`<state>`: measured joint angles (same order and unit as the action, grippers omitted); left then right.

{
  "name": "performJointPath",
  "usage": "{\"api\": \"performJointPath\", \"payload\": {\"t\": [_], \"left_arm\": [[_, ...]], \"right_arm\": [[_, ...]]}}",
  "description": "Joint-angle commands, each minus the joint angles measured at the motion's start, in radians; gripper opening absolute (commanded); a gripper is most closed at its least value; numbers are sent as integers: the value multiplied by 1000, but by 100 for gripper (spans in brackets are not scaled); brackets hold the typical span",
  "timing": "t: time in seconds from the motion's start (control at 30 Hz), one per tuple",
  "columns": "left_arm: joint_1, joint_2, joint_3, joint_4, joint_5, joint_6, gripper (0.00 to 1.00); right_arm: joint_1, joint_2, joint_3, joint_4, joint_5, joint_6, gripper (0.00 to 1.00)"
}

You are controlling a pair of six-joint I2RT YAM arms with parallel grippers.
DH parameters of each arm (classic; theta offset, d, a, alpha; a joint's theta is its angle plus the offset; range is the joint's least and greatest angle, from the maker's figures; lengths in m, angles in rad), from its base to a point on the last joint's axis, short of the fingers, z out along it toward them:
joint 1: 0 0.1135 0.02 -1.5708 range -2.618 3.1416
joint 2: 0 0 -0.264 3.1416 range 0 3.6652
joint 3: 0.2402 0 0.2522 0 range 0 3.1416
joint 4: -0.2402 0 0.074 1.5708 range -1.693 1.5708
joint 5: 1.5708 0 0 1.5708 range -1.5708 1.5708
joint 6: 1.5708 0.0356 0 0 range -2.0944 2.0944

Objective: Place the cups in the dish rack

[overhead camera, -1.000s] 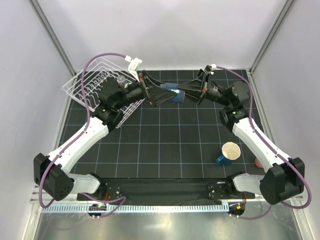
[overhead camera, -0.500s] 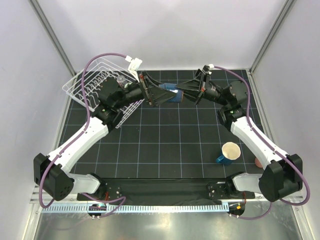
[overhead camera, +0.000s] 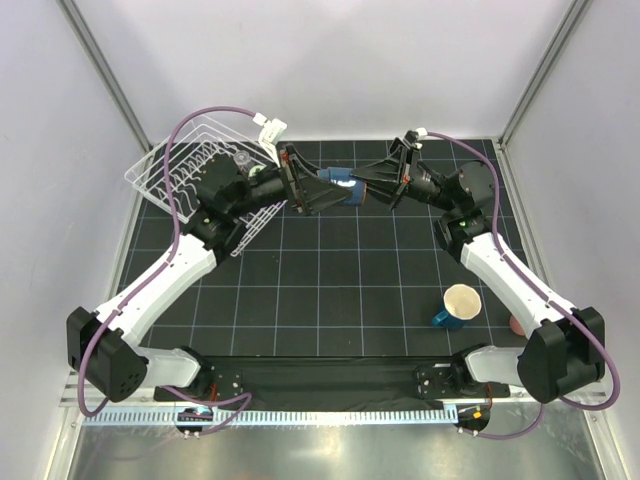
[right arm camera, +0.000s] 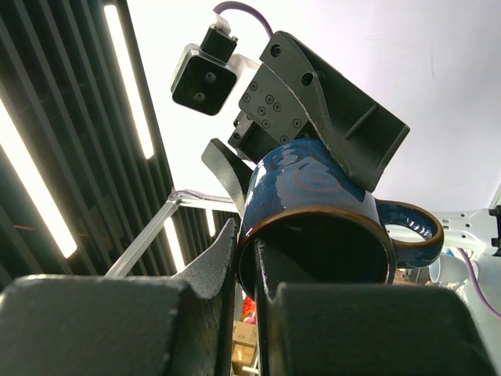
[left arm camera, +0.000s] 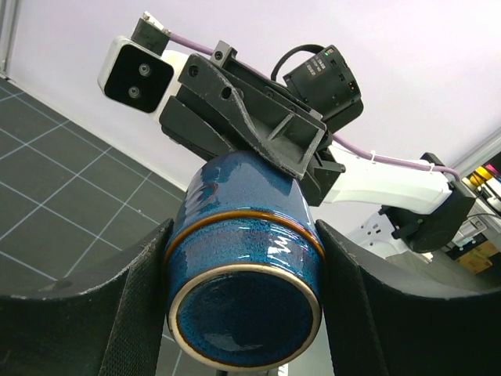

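Top external view gives us the whole layout: the left gripper (overhead camera: 328,192) and the right gripper (overhead camera: 368,186) meet tip to tip above the black gridded mat (overhead camera: 340,270), with a dark blue mug (overhead camera: 348,186) on its side in the air between them. Behind the left jaws, past that arm's wrist, sits the white wire dish rack (overhead camera: 165,170), set askew to the mat's grid. A clear glass (overhead camera: 242,160) is inside it, though we cannot tell in which compartment. Well away from both sets of jaws, near the right arm's base, a second blue mug (overhead camera: 460,303) with a cream inside stands upright on the mat. A pink cup (overhead camera: 515,324) shows just beyond it, partly hidden by the right arm. The wrist views supply what this one hides. From the left wrist we see the held mug's glazed base facing us, with the left fingers (left arm camera: 102,313) spread wide on either side of its body and close against it; we cannot tell whether they press. From the right wrist we look into the mug's dark mouth, where the right fingers (right arm camera: 203,290) are nearly together, pinching the rim wall, and the handle (right arm camera: 415,235) sticks out on the side away from the pinch. Around the mat we see plain white walls (overhead camera: 330,60), and the right wrist view adds long ceiling light strips (right arm camera: 129,78).
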<state>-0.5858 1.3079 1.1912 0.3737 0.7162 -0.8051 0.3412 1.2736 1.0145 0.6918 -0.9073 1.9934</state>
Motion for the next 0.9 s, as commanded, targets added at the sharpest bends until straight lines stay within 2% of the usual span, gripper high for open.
{"api": "performJointPath", "payload": {"t": [0.0, 0.07, 0.13, 0.17, 0.2, 0.23, 0.27, 0.3, 0.33, 0.37, 0.47, 0.5, 0.53, 0.57, 0.6, 0.7, 0.73, 0.87], "left_arm": [[-3, -9, 53, 22, 54, -9, 18], [0, -7, 61, 7, 52, -5, 0], [4, -12, 67, -19, 43, 9, 0], [9, -21, 71, -69, 26, 39, 0], [18, -25, 80, -112, 16, 59, 0], [24, -32, 91, -161, -3, 82, 0], [29, -39, 102, -277, -32, 140, 0], [44, -42, 113, -323, -43, 162, 0], [53, -47, 117, -356, -47, 181, 0], [67, -62, 116, -418, -66, 190, 0], [122, -94, 114, -546, -98, 240, 0], [133, -101, 120, -597, -139, 301, 0], [148, -105, 128, -645, -177, 341, 0], [150, -108, 161, -698, -223, 397, 0], [150, -96, 188, -836, -339, 488, 0], [152, -55, 286, -1001, -510, 599, 0], [155, -24, 303, -1071, -606, 650, 0], [233, 66, 317, -1142, -667, 744, 0]], "right_arm": [[5, 3, 22, 78, 27, 351, 4], [5, 4, 24, 62, 19, 316, 4], [5, -2, 29, -4, -2, 266, 9], [5, -8, 32, -38, -13, 204, 21], [4, -10, 39, -79, -46, 155, 26], [1, -16, 47, -198, -60, 106, 32], [-1, -19, 58, -266, -77, 52, 38], [-2, -20, 79, -335, -87, -73, 40], [-4, -22, 90, -462, -100, -121, 43], [-10, -23, 98, -512, -104, -175, 46], [-33, -19, 142, -734, -110, -358, 48], [-40, -16, 179, -808, -105, -492, 49], [-51, -8, 203, -985, -97, -569, 49], [-62, -3, 234, -1088, -67, -646, 50], [-85, 15, 298, -1270, -52, -814, 49], [-126, 59, 425, -1493, 7, -1011, 50], [-139, 67, 452, -1600, 19, -1101, 49], [-188, 73, 513, -1698, 31, -1182, 50]]}}
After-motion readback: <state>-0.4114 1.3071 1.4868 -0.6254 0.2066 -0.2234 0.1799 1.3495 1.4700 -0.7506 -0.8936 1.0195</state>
